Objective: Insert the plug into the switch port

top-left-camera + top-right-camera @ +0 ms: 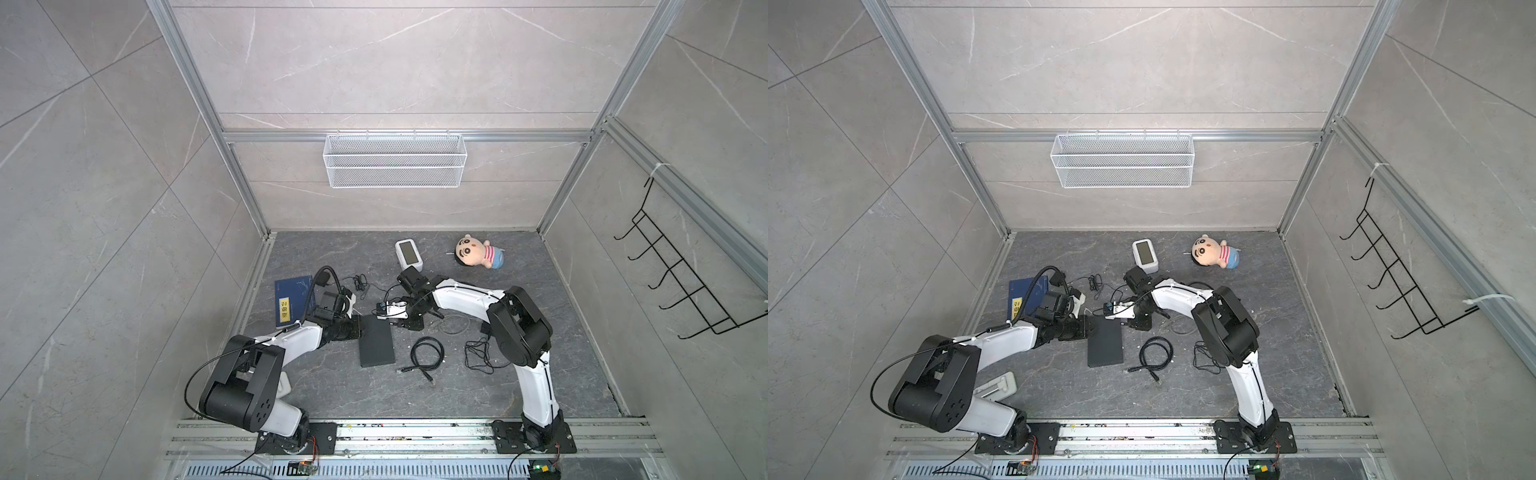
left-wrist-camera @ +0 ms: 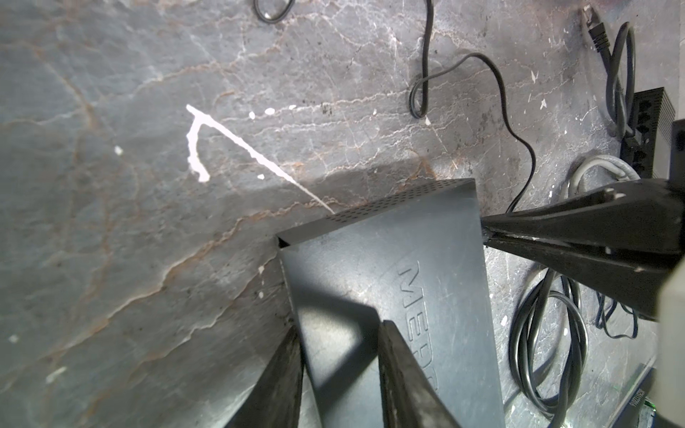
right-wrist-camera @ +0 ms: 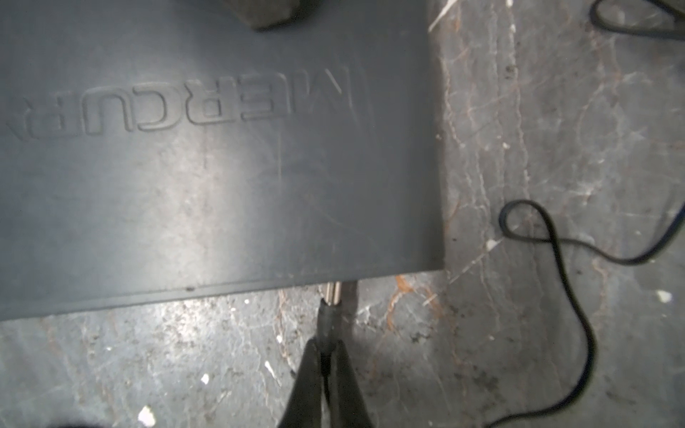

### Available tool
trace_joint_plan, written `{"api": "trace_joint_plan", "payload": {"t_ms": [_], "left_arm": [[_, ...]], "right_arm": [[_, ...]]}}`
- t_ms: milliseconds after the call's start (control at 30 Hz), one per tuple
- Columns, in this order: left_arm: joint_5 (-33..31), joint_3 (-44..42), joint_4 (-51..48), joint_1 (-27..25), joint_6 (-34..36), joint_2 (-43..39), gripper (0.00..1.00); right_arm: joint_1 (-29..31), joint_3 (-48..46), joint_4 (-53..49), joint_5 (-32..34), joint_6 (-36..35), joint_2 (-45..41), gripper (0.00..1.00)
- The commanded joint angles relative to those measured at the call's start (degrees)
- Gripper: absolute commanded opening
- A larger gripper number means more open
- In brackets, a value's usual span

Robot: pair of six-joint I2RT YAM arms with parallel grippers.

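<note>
The switch (image 1: 376, 343) (image 1: 1105, 345) is a flat dark grey box lying on the table. My left gripper (image 2: 339, 326) (image 1: 358, 326) is at its far left corner, one finger (image 2: 287, 370) against the side edge and the other on the top face, shut on the switch (image 2: 407, 241). My right gripper (image 3: 326, 350) (image 1: 393, 323) is shut on the black plug (image 3: 328, 318). The plug's metal tip (image 3: 333, 291) sits right at the switch's side edge (image 3: 259, 285), near its far right corner. The port is hidden under that edge. The plug's thin black cable (image 2: 500, 85) trails away across the table.
A coiled black cable (image 1: 427, 353) lies right of the switch, and a tangle of thin black cable (image 1: 478, 355) beyond it. A blue book (image 1: 291, 303) lies to the left. A white device (image 1: 409, 253) and a plush doll (image 1: 478, 251) sit farther back.
</note>
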Motion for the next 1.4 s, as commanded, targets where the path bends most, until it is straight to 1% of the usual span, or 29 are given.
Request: {"api": "trace_joint_plan", "payload": {"t_ms": [0,533,867,1167,1367], "left_arm": [[5.2,2.3,2.5,-0.8,1.7,1.9,0.35],[5.0,4.5,1.3,-0.7,2.3,3.4,0.35],[4.9,5.6,0.5,-0.7,3.2,3.9,0.34],[6.8,8.6,-0.8,-0.7,6.3,5.3,0.34],[6.9,9.4,-0.6,-0.7,6.7,6.5,0.34]], "right_arm": [[0.2,-1.3,3.2,-2.4,-0.8,-2.0,0.04],[-0.2,-4.3,6.1,-5.7,-1.1,-4.3,0.04],[0.1,-5.1,6.1,-7.7,-1.8,-5.1,0.04],[0.4,-6.3,7.3,-7.5,-2.2,-6.0,0.04],[0.2,-5.2,9.2,-3.8,-1.4,-5.0,0.04]]}}
